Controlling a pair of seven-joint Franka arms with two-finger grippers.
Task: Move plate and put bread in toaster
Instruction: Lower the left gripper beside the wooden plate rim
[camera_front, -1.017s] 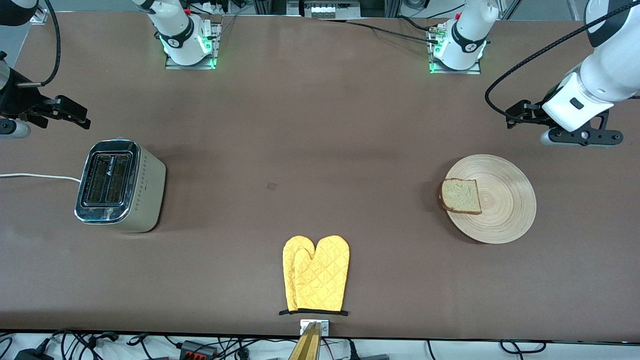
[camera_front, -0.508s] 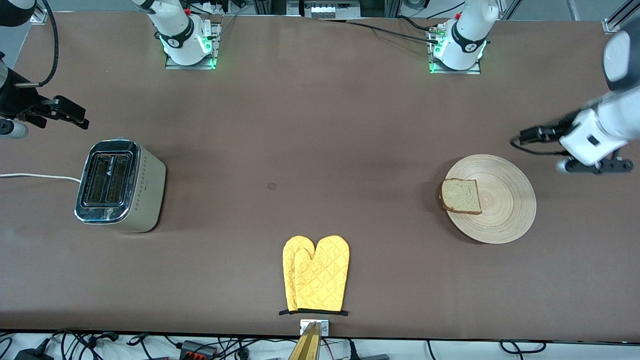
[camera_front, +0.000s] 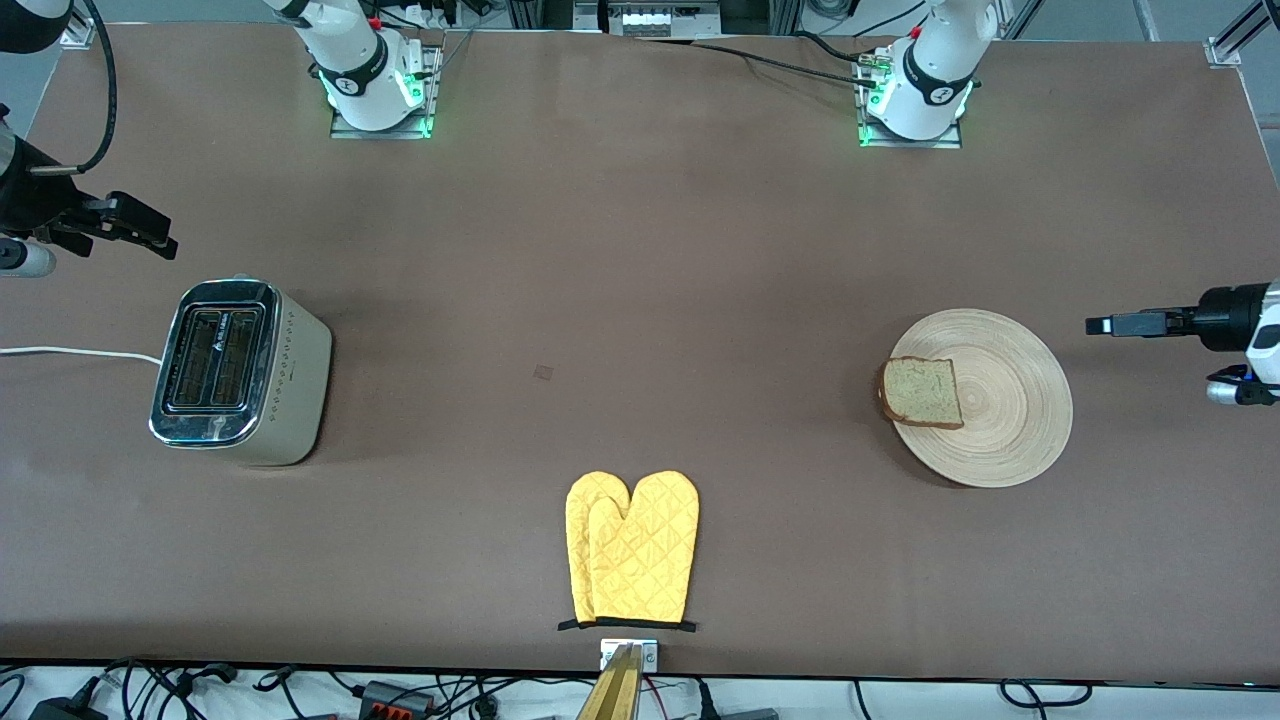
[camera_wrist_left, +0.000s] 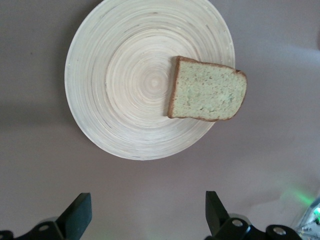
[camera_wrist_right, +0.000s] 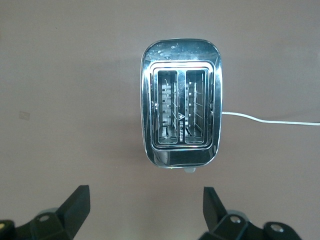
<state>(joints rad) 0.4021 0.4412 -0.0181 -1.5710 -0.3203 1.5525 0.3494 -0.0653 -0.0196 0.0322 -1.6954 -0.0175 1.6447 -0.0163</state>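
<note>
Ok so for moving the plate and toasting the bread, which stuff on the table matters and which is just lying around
Belongs to the job:
plate, at the left arm's end
bread, on the plate, overhanging its rim
toaster, both slots empty, at the right arm's end
left gripper, open, beside the plate
right gripper, open, beside the toaster

Just lying about:
yellow oven mitts

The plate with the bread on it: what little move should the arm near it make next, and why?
Probably lower the left gripper toward the wooden plate's rim. Its fingers are open and empty, clear of the plate. The bread slice lies at the plate's edge, and the toaster stands toward the right arm's end.
</note>
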